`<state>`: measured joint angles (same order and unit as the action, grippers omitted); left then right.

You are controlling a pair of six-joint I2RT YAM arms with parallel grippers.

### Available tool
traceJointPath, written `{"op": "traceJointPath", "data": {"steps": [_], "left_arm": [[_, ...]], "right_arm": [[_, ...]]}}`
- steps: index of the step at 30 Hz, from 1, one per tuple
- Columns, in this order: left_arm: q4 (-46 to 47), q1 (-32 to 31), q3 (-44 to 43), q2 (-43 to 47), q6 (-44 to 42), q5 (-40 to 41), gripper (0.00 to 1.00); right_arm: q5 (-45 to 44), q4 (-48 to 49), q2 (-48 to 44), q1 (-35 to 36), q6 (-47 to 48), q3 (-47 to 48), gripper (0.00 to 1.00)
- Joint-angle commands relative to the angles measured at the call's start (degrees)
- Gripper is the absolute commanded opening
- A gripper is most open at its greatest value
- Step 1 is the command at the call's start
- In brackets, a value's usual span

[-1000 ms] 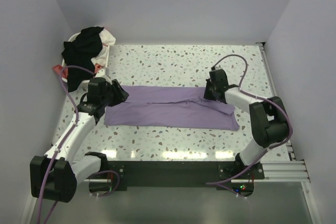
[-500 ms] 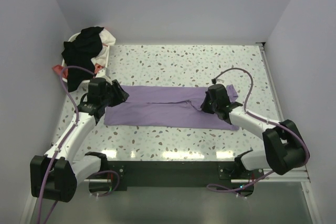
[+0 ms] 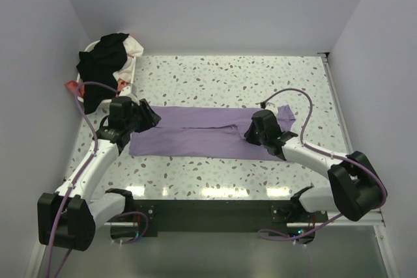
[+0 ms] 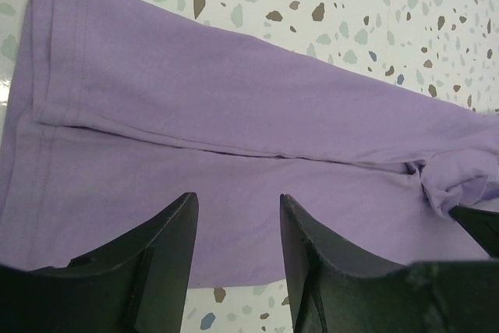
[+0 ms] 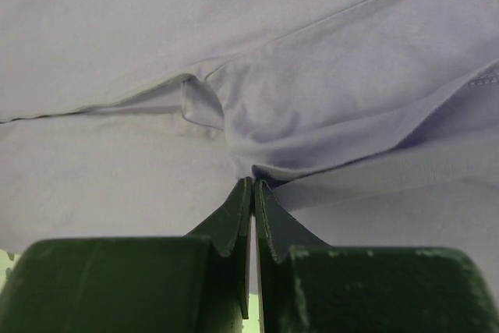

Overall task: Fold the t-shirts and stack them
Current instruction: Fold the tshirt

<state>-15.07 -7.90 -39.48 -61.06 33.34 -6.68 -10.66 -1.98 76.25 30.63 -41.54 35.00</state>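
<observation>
A lavender t-shirt lies on the speckled table as a long strip folded lengthwise. My left gripper hangs over its left end. In the left wrist view this gripper is open, with the shirt's near edge between the fingers and nothing gripped. My right gripper is right of the shirt's middle. In the right wrist view it is shut, its tips pinching a bunched fold of the lavender cloth. Other t-shirts, black and white, are heaped at the back left.
A white laundry basket at the back left corner holds the heap, with black cloth hanging over its edge and a coral piece beside it. Walls close in on the left, right and back. The right arm's cable loops above the shirt's right end.
My right gripper has moved left along the shirt, pulling the right end's cloth with it, so the near right corner has drawn in. The left arm has not moved.
</observation>
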Motion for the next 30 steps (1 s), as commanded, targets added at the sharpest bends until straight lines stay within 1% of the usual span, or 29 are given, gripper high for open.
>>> {"op": "traceJointPath", "data": {"steps": [1, 15, 18, 19, 20, 22, 23, 24, 25, 26, 27, 28, 29, 30], "left_arm": [[2.2, -0.2, 0.2, 0.2, -0.8, -1.3, 0.51], [2.2, -0.3, 0.5, -0.2, -0.6, -2.3, 0.5], [2.6, -1.2, 1.0, -0.6, -0.3, -2.8, 0.51], [3.1, -1.9, 1.3, -0.7, 0.2, -2.7, 0.51], [3.6, -2.6, 1.7, -0.7, 0.6, -2.6, 0.52], [5.5, -5.7, 2.5, -1.5, 1.8, -1.4, 0.52], [6.2, -7.1, 2.6, -2.0, 2.2, -1.1, 0.52], [7.2, -10.3, 2.4, -2.7, 2.5, -0.3, 0.52], [7.5, -12.0, 1.7, -4.3, 3.0, 1.3, 0.52], [8.0, -13.8, 1.2, -5.3, 3.5, 2.2, 0.52], [8.6, -17.6, -0.3, -7.3, 3.7, 3.4, 0.52], [8.9, -19.6, -1.3, -8.5, 4.2, 5.9, 0.52], [9.5, -23.4, -2.3, -9.7, 4.4, 6.5, 0.52], [9.7, -25.2, -4.8, -12.6, 4.3, 8.6, 0.52]], "right_arm": [[-3.5, 3.0, -2.0, 1.6, -3.0, -0.4, 0.04], [-3.3, 4.3, -1.5, 3.8, -5.9, -1.5, 0.04], [-3.3, 2.8, -2.3, 3.8, -5.4, -0.8, 0.18], [-3.6, 2.2, -2.9, 3.8, -4.9, -0.7, 0.28], [-3.6, 0.7, -3.9, 3.9, -4.5, -0.6, 0.33], [-4.9, -2.3, -7.8, 3.9, -3.1, -0.7, 0.42], [-5.7, -3.9, -9.2, 3.8, -2.4, -0.4, 0.44], [-6.9, -6.1, -10.4, 3.7, -1.8, 0.1, 0.46], [-9.4, -8.3, -12.6, 3.6, -0.1, 1.4, 0.49], [-14.2, -12.9, -13.3, 3.4, 1.0, 2.3, 0.5], [-15.3, -15.1, -13.5, 1.6, 2.1, 3.5, 0.5], [-15.3, -18.2, -13.0, -0.4, 4.4, 5.7, 0.5], [-12.8, -19.5, -12.2, -2.7, 5.5, 6.7, 0.5], [-11.2, -19.8, -11.6, -8.3, 6.6, 8.0, 0.5]]}}
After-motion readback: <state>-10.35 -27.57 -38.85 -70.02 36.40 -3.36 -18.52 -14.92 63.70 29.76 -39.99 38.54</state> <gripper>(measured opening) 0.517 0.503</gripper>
